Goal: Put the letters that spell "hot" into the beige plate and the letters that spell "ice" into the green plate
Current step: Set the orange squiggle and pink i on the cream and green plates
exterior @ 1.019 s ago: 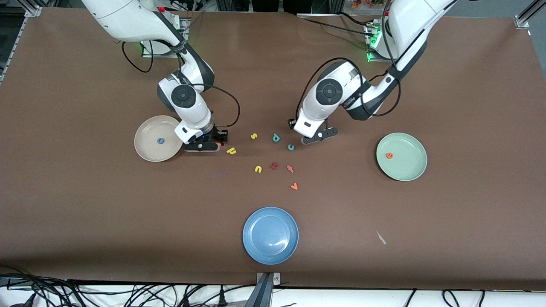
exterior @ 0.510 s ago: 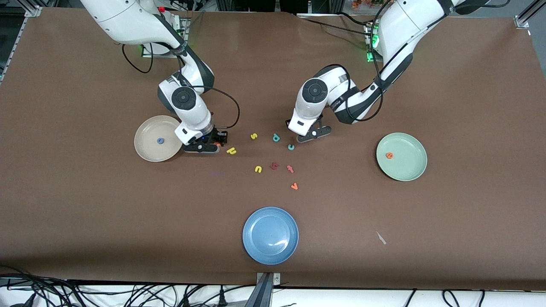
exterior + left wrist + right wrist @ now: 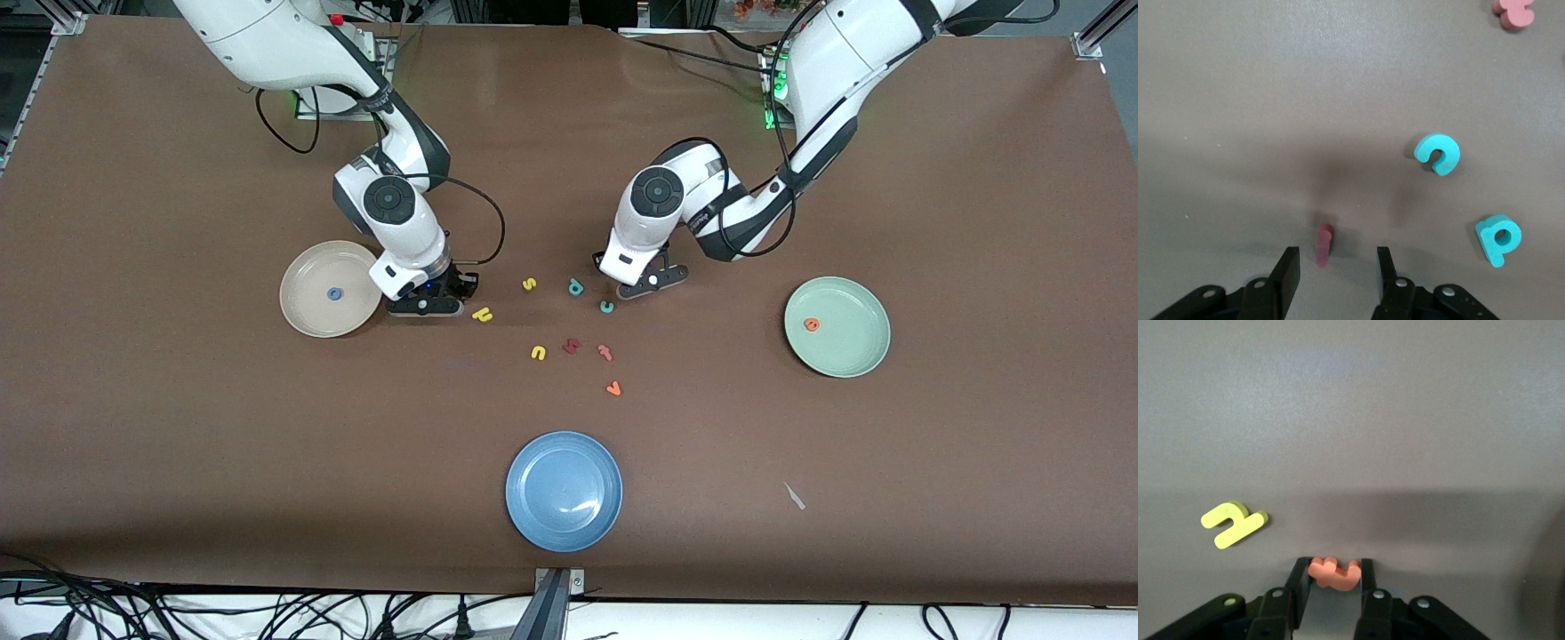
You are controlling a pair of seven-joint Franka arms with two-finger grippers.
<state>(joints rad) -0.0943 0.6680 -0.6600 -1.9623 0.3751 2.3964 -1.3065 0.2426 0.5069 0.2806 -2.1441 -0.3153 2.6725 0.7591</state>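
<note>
Only the right wrist view shows an orange letter (image 3: 1333, 574) pinched between the right gripper (image 3: 425, 303)'s closed fingers (image 3: 1298, 581), beside the beige plate (image 3: 307, 316)'s 3 o'clock edge. Only the left wrist view shows the dark red i (image 3: 1324, 245) between the left gripper (image 3: 1334, 267)'s half-open fingers (image 3: 1289, 265), untouched on the surface (image 3: 889, 462).

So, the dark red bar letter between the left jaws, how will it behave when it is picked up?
The dark red bar looks like light foam, so it probably lifts easily. It is thin and narrow, so it may twist or slip between the open left gripper's jaws. It seems to stand on edge, so a nudge might tip it.
</note>
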